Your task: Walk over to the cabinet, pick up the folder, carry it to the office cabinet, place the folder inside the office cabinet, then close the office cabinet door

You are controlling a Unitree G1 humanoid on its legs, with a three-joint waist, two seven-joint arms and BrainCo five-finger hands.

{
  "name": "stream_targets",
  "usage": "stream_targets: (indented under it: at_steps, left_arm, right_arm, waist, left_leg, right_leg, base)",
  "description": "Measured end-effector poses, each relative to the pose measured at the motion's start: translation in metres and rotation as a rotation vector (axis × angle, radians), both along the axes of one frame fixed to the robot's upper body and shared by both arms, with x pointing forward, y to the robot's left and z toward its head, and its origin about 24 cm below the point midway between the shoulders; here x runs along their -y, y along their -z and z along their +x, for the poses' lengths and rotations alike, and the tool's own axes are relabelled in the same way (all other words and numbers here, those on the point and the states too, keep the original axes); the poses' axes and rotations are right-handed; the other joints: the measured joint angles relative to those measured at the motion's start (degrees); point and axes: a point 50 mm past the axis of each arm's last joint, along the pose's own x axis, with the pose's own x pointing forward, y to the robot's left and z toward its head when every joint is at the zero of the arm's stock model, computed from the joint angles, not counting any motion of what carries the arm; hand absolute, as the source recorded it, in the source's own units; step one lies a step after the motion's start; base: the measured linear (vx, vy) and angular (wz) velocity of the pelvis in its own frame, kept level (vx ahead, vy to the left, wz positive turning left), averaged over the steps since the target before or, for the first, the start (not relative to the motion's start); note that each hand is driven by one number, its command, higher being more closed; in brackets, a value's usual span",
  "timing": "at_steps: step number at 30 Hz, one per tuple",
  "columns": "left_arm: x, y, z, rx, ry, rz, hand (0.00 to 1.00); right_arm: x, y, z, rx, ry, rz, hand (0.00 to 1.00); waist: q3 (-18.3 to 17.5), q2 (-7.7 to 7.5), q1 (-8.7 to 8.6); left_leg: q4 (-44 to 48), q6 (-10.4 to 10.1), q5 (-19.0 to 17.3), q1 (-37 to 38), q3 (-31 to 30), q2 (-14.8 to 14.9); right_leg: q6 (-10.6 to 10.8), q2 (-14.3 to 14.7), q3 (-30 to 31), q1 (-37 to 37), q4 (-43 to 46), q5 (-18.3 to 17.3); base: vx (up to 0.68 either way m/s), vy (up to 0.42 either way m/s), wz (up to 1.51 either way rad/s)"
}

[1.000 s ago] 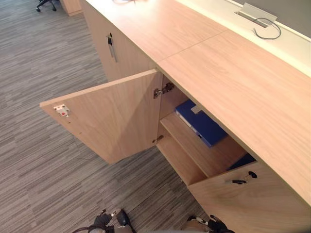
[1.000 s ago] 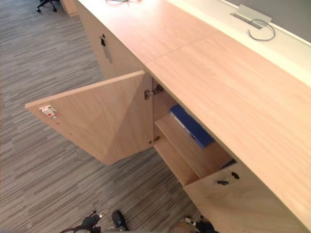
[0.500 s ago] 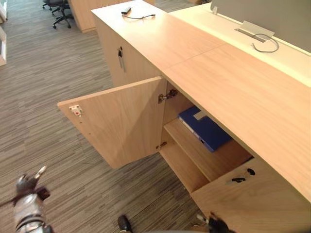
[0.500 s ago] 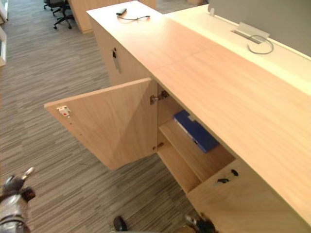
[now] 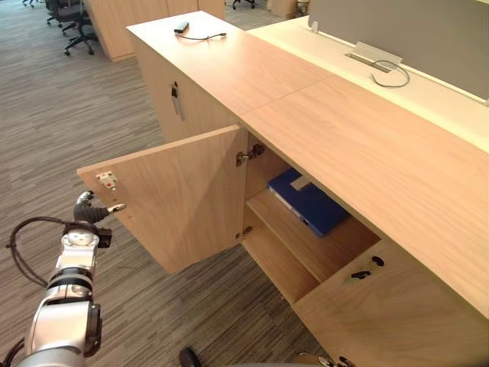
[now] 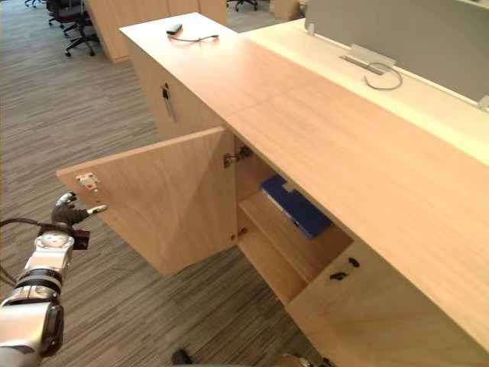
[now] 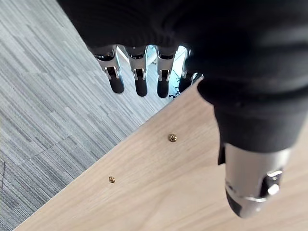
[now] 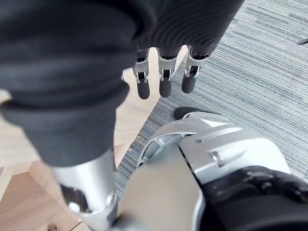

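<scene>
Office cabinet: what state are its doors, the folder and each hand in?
Light wooden left cabinet door: swung wide open.
Right wooden door with key: closed.
Blue folder: lying flat on the upper shelf.
Left hand: open, by the left door's free edge.
Right hand: open, holding nothing.

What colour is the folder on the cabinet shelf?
The folder is blue, best seen in the left eye view.

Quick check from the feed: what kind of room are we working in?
Most likely an open-plan office: striped grey carpet, a long run of wooden cabinets beside a desk with a cable port, and swivel chairs in the far corner.
</scene>
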Motion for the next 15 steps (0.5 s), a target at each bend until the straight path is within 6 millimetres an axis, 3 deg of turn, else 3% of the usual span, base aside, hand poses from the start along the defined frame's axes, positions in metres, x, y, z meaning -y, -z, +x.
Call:
stream_targets:
  at_steps: [7,15]
  left_arm:
    - [-0.002,-0.001,0.005,-0.052,-0.028,-0.003,0.0]
    - [-0.023,-0.033,0.01,-0.109,-0.053,0.163,0.0]
  right_arm:
    - [-0.006,0.001,0.004,0.015,0.018,0.01,0.0]
    - [-0.01,0.002,0.002,0.018,0.032,0.019,0.0]
  waist:
    - [0.0,-0.07,0.13]
    - [-0.1,-0.71,-0.28]
  left_leg:
    - [0.0,0.0,-0.1,0.4,1.1,0.1]
    - [0.0,0.1,-0.1,1.2,3.4,0.9]
  right_leg:
    - [-0.1,0.2,1.0,-0.4,-0.3,0.5]
    - [-0.7,1.2,2.6,-0.9,-1.7,1.9]
  base:
    - [-0.01,-0.006,-0.07]
    - [-0.04,-0.021,-0.14]
